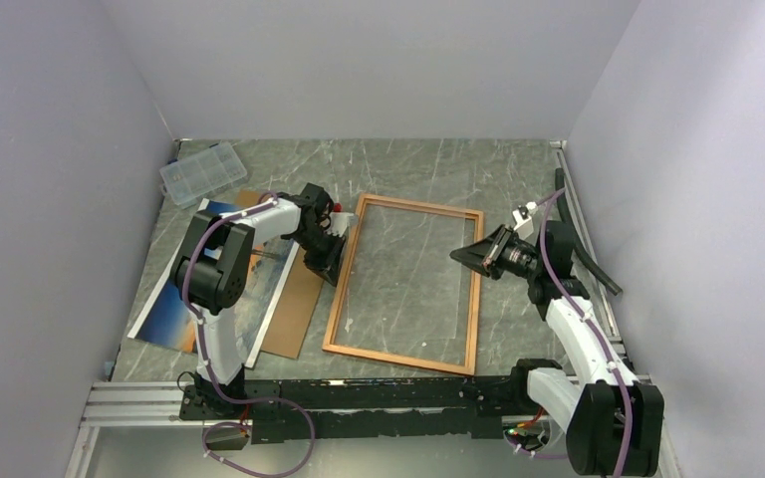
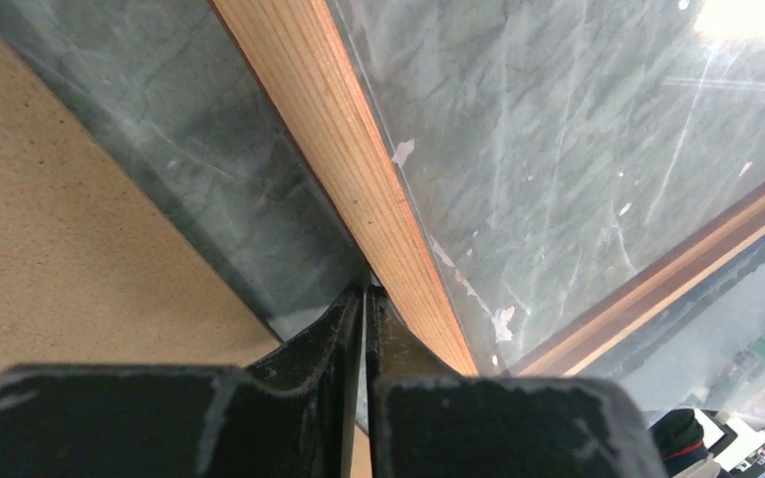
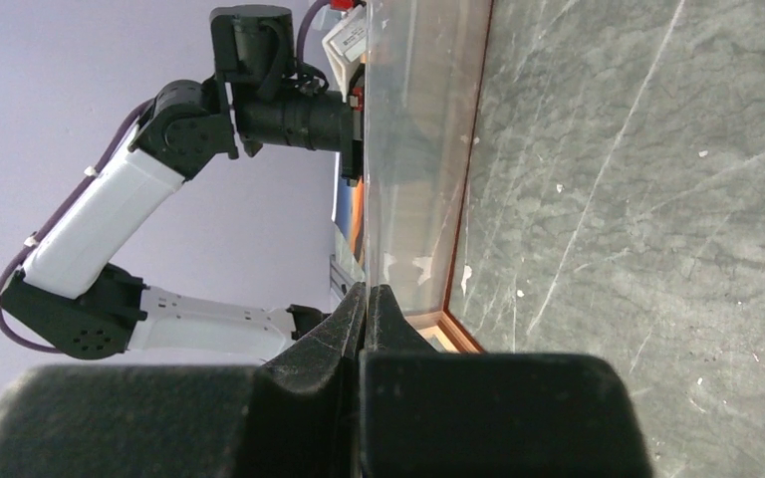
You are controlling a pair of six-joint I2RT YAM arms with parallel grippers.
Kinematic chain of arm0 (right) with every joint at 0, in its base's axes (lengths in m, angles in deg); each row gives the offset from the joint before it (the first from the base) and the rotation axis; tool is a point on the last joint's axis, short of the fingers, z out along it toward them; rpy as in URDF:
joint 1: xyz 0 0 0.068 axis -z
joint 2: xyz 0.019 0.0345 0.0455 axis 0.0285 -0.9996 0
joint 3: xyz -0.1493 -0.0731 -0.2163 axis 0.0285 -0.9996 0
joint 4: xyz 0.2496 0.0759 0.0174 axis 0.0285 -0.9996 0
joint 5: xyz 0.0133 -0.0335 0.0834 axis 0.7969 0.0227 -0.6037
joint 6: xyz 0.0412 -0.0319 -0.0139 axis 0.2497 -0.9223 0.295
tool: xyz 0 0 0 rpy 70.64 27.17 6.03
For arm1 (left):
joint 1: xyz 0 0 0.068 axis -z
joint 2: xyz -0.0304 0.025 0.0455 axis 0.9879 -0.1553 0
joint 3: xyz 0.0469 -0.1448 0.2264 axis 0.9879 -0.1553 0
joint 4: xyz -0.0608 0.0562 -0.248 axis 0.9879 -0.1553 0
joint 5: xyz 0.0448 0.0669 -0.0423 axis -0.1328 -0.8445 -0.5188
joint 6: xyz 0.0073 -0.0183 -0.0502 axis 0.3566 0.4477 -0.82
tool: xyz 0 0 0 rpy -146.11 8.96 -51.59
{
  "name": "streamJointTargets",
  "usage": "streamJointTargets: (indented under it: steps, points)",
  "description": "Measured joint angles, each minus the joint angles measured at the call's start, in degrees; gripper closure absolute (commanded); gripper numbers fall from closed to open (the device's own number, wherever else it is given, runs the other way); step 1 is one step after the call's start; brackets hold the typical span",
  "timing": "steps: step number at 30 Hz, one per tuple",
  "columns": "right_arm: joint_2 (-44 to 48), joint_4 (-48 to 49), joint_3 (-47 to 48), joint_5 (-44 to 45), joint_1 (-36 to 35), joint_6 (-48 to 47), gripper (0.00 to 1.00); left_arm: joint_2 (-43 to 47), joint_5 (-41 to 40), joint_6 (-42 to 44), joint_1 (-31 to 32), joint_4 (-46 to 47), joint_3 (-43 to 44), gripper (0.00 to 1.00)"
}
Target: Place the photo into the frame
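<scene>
- While the photo [image 1: 174,311] lies lower left, both hands sit at the rails of the frame [image 1: 474,289];
- left hand [image 2: 365,299] nearly together; right hand [image 3: 362,295] pressed together;
- next, lay the clear sheet into the frame.

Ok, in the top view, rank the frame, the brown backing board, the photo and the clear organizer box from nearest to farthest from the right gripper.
From the right gripper:
1. the frame, its right rail by the fingertips.
2. the brown backing board, just left of the frame.
3. the photo, further left, lying over the board.
4. the clear organizer box, far left corner.
</scene>
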Motion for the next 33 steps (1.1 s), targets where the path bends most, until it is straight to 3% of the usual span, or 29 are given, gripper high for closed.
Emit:
streamJointTargets:
  steps: [19, 33]
  points:
    - [-0.87, 6.91, 0.0, 3.04, -5.97, 1.86, 1.0, 0.0, -0.07, 0.02, -0.02, -0.02, -0.17, 0.94]
    - [-0.92, -8.46, 2.16, 9.44, -4.28, -8.96, 1.0, 0.0, -0.11, 0.02, -0.04, -0.13, -0.17, 0.97]
